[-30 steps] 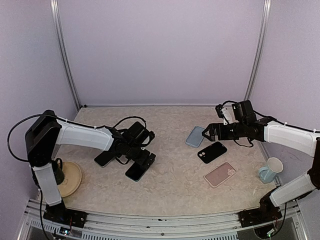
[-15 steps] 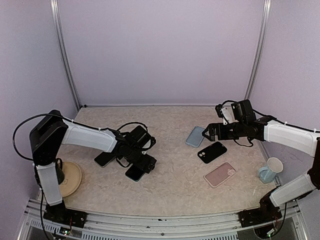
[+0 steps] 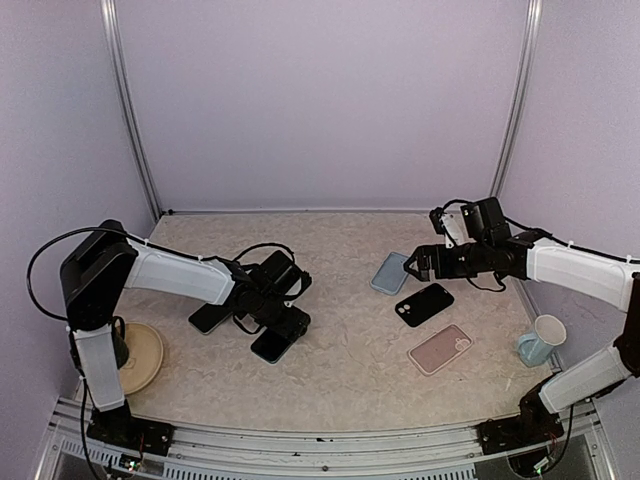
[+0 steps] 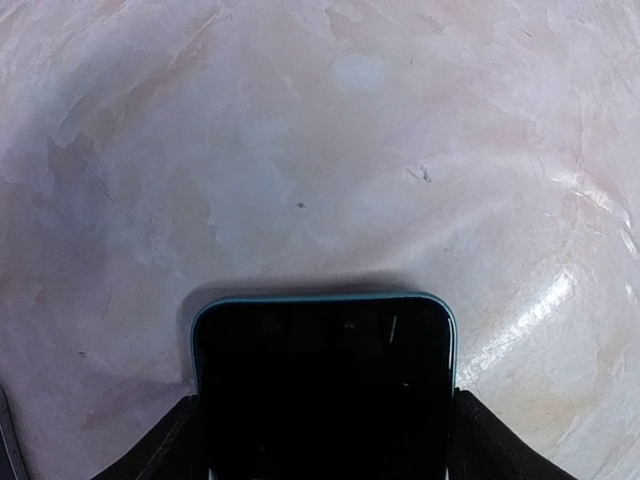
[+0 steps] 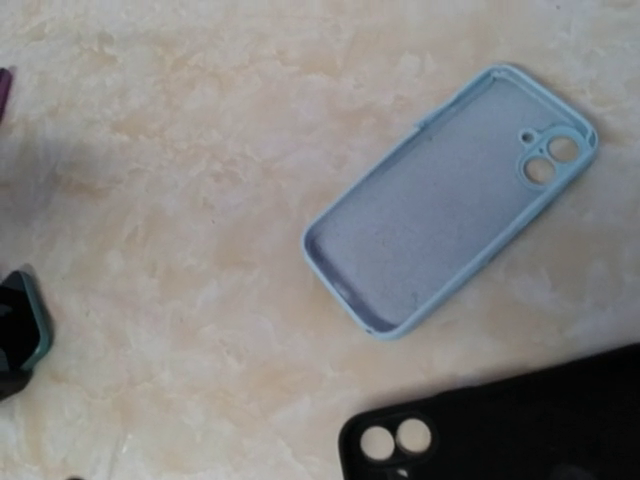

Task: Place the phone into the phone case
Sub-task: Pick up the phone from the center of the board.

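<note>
Teal-rimmed and dark-screened, the phone [image 4: 322, 390] sits between the fingers of the left pincer [image 3: 288, 325], which pinches it by its two long edges. The phone's far end juts out ahead of the fingertips over the marbled table [image 4: 300, 150]. The right pincer [image 3: 413, 266] is spread wide and holds nothing; the light blue case [image 5: 450, 200] lies hollow side up just beneath and ahead of it, with a black case [image 5: 520, 420] close beside.
</note>
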Robot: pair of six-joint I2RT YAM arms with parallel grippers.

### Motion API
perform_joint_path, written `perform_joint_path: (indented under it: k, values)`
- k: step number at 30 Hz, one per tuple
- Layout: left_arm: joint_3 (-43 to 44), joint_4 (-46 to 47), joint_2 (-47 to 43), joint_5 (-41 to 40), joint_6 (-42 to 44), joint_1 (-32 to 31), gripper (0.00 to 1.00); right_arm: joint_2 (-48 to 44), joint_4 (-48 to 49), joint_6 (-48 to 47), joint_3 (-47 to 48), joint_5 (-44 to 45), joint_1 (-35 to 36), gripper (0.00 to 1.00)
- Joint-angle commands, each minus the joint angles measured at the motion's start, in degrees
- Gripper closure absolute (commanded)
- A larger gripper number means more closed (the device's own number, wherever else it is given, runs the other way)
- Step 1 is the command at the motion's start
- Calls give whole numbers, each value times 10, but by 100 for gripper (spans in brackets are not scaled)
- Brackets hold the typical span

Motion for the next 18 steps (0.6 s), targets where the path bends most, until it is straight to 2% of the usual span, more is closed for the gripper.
perform_joint_path:
  k: [1,18]
  values:
    - [-15,-11,22,17,-6,0,29,9,1,-1,17,1,14,0]
    - [-24,45,-29,-33,26,-40,30,83,17,18,41,-73,70,0]
